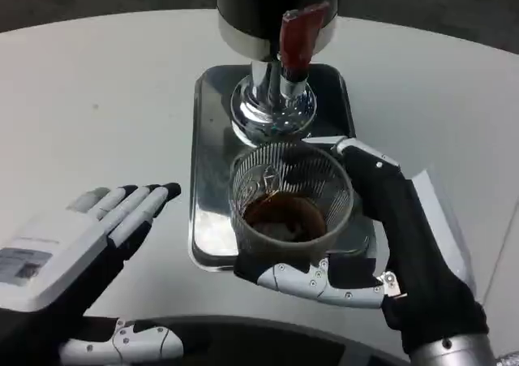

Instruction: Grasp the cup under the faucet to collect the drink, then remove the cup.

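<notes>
A clear ribbed glass cup [289, 200] with dark drink in its bottom is held above the steel drip tray [212, 139], just in front of the chrome faucet [272, 106] with its red lever [299, 32]. My right hand [381, 236] wraps around the cup from the right, one finger behind it and others under its near side. My left hand [89, 236] hovers to the left of the tray, fingers stretched out flat and apart, holding nothing.
The dark dispenser body [268, 5] rises at the back of the tray. White table surface [97, 98] spreads to the left and right. A dark edge runs along the bottom of the view.
</notes>
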`<action>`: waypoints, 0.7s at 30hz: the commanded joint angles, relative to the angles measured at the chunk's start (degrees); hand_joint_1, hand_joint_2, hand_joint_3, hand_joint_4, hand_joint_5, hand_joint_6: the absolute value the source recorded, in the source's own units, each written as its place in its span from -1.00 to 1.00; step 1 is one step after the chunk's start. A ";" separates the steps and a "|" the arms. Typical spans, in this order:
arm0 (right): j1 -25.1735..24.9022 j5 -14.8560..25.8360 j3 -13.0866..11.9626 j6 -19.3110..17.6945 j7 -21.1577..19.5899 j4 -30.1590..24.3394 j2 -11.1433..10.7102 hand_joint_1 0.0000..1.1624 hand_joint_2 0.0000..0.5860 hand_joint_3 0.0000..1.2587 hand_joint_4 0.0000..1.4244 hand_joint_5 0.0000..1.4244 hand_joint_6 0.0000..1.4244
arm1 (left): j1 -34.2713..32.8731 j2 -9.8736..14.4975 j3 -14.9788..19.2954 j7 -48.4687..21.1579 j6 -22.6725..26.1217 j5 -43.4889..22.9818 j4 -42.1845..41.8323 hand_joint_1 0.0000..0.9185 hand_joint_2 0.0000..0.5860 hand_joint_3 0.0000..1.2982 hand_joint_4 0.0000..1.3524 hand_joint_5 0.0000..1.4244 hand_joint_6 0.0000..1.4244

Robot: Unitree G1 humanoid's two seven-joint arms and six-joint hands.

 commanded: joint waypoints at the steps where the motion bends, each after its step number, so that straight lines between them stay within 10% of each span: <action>1: 1.32 -0.71 1.35 0.19 0.98 -3.61 0.06 0.97 -0.68 0.22 0.32 0.37 0.95 | 1.82 -0.93 -0.61 0.87 -0.41 0.91 -0.97 -1.00 -0.95 -1.00 -1.00 -1.00 -1.00; 21: 5.14 -0.87 4.80 -0.55 4.19 -9.11 -1.33 0.97 -0.67 0.24 0.33 0.38 0.95 | 5.04 -3.16 -2.04 0.74 0.05 3.94 -4.77 -1.00 -0.99 -1.00 -1.00 -1.00 -1.00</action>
